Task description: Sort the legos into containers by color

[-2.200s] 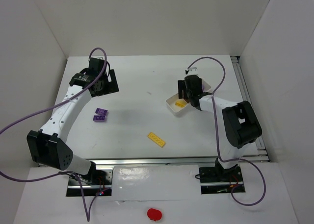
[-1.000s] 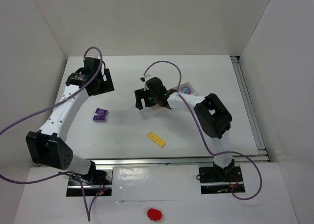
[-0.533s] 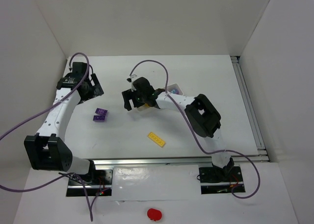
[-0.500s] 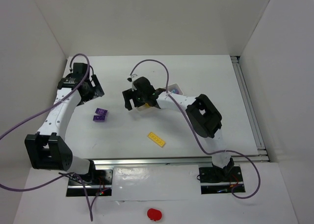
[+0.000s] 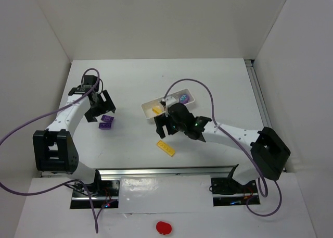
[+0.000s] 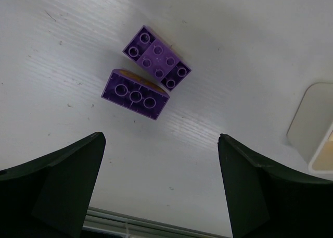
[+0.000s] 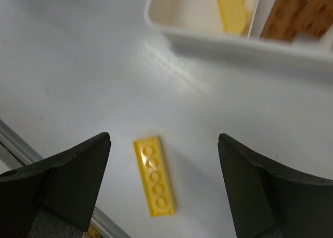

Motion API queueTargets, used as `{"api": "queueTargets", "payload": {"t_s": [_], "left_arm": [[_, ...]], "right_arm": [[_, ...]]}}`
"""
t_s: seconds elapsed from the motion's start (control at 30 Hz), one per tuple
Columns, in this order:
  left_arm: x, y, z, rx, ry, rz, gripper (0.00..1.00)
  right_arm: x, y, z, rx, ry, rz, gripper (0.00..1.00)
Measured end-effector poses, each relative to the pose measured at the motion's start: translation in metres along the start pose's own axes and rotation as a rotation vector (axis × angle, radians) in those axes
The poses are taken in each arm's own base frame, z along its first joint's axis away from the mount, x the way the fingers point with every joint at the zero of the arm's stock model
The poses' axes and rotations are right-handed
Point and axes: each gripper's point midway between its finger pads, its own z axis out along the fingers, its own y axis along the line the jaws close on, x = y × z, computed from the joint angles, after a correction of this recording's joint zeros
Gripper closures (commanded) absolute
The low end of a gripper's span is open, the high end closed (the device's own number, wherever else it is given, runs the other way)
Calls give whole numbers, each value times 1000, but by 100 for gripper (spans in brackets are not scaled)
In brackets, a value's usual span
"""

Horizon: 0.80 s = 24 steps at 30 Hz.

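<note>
Once my right pincer (image 7: pixel 164 188) had left the containers (image 7: pixel 187 37) to hang open over the yellow lego (image 7: pixel 153 176) at lower centre, my open left pincer (image 6: pixel 161 191) framed two purple legos (image 6: pixel 156 64), both grasps pending.

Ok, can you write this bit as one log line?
left pincer: open by purple bricks | right pincer: open by yellow brick

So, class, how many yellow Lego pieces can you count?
2: a yellow plate loose on the table, a yellow piece in the white tub; more may be hidden.
</note>
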Motion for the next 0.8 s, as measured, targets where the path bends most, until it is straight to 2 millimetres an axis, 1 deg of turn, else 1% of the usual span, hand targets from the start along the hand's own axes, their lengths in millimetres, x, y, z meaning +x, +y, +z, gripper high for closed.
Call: {"api": "queueTargets", "payload": {"t_s": [0.03,0.1,0.17,0.2,0.23,0.3,0.37,0.43,0.53,0.6,0.63,0.7,0.77,0.8], "left_arm": [[2,-1,1,6,7,0,1],[2,-3,1,21,12,-2,1],[1,-6,1,35,7,-3,1],[0,-8,1,40,4,-3,1],[-1,-9,1,44,1,-3,1],[-2,-10,1,51,-4,-4,1],[-3,-11,1,55,-7,-4,1],[-3,-11,1,57,-7,-4,1],[-4,-12,1,60,-8,-4,1],[-4,-12,1,62,-8,-4,1],[-4,-12,1,63,-8,-4,1],[-4,-13,1,64,-8,-3,1],[-4,-12,1,65,-7,-5,1],[-4,-12,1,64,-8,-7,1]], "right_arm": [[17,-1,-2,0,33,-6,9],[59,-4,-4,6,124,-22,9],[94,-5,-8,12,207,-43,11],[107,-6,-11,15,243,-55,12],[115,-5,-12,12,260,-64,14],[121,-2,-11,4,276,-79,17],[125,-2,-7,0,291,-85,17],[135,-3,-1,1,325,-97,17],[134,2,6,-7,318,-116,22],[131,3,10,2,304,-126,28],[131,4,13,11,299,-133,40],[129,3,17,41,292,-148,58],[127,0,19,79,290,-152,72],[125,1,19,92,286,-153,74]]}}
